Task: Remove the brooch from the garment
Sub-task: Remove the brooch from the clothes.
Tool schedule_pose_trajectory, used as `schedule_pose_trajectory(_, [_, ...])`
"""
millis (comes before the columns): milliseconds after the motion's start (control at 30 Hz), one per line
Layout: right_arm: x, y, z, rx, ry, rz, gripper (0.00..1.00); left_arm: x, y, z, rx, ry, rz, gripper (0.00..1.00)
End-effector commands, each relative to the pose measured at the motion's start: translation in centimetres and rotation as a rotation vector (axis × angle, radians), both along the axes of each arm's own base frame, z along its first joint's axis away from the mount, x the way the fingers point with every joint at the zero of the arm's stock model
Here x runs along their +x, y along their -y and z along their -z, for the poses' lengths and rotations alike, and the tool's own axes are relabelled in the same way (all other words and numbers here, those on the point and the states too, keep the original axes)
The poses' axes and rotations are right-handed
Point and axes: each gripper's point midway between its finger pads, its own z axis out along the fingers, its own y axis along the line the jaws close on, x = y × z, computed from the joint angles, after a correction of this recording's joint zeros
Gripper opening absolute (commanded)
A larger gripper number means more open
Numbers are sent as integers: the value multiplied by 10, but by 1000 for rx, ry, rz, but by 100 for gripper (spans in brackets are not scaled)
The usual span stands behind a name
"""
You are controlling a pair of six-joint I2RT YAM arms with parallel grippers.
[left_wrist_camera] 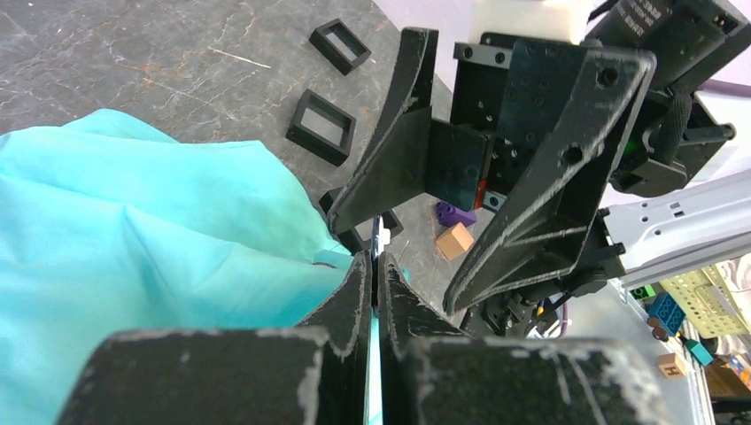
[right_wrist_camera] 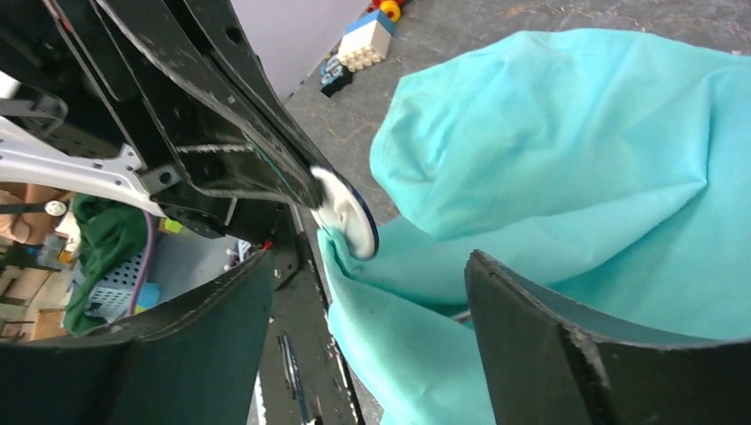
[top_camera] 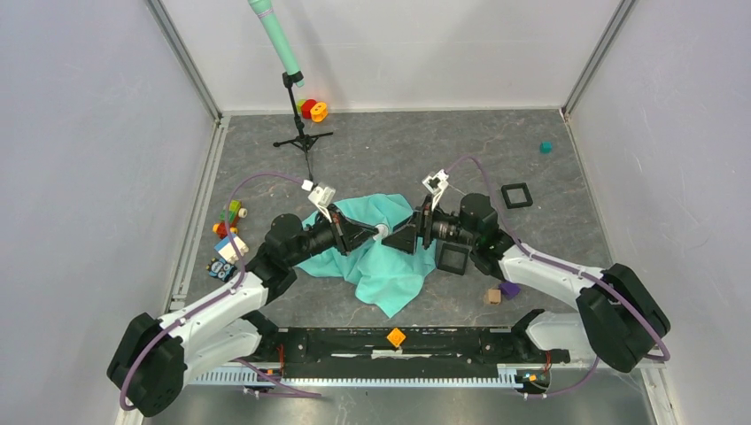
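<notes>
The turquoise garment lies crumpled at the table's middle and also shows in the left wrist view and the right wrist view. The brooch is a white round disc with a dark blue rim, sitting on a raised fold of the cloth. My left gripper is shut on the brooch's edge, which sticks out thin between its tips. My right gripper is open, one finger on each side of the cloth just below the brooch, facing the left gripper.
Three black square frames lie right of the garment. A purple block and a tan cube sit near the right arm. Toy blocks lie at the left, a tripod stands behind, and a teal cube lies far right.
</notes>
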Motion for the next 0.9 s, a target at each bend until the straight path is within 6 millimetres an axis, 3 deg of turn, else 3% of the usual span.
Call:
schedule_pose_trajectory(0, [-3, 4, 4, -27, 97, 8, 85, 10, -4, -17, 24, 68, -43, 2])
schedule_pose_trajectory(67, [-2, 5, 13, -62, 102, 23, 79, 12, -5, -18, 25, 73, -52, 2])
schedule_pose_trajectory(167, [-4, 4, 19, -75, 97, 19, 62, 14, -6, -15, 39, 71, -61, 2])
schedule_pose_trajectory(367, [9, -2, 13, -92, 90, 39, 2, 15, -5, -4, 91, 40, -53, 2])
schedule_pose_trajectory(500, [33, -3, -2, -126, 123, 126, 0, 18, -9, 15, 152, -8, -73, 2])
schedule_pose_trajectory(633, [67, 10, -9, -206, 161, 257, 0, 28, -14, 36, 224, -98, -114, 2])
schedule_pose_trajectory(867, [102, 33, -15, -286, 171, 373, 0, 47, -31, 45, 237, -177, -197, 2])
